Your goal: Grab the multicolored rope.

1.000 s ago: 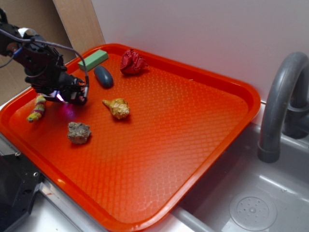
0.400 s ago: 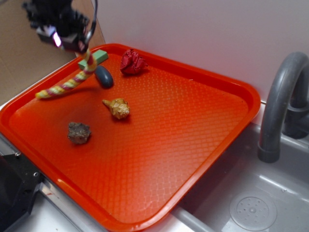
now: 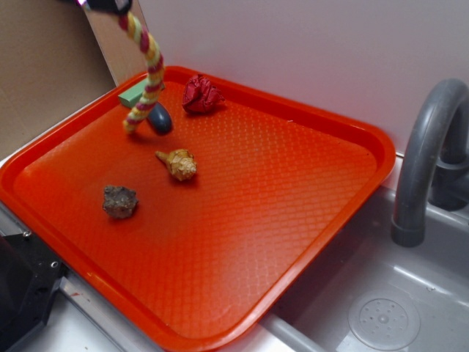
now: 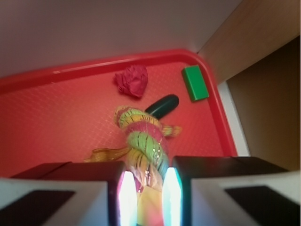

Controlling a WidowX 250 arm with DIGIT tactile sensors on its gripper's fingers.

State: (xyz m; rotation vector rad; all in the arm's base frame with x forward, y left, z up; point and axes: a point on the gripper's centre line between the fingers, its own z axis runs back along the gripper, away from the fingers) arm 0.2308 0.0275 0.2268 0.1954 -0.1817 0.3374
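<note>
The multicolored rope, braided in yellow, dark red and cream, hangs in the air above the orange tray's back left corner. Its lower end dangles just over the dark blue-grey oval object. My gripper sits at the top left edge of the exterior view, mostly cut off, shut on the rope's upper end. In the wrist view the rope runs down between my two fingers, and my gripper pinches it tightly.
On the tray lie a green block, a dark red cloth ball, a tan shell and a brownish rock. A grey faucet and sink stand to the right. A wooden board leans behind the tray.
My gripper closed on the rope at the tray's left side and lifted it up and toward the back. The rope now hangs clear of the tray.
</note>
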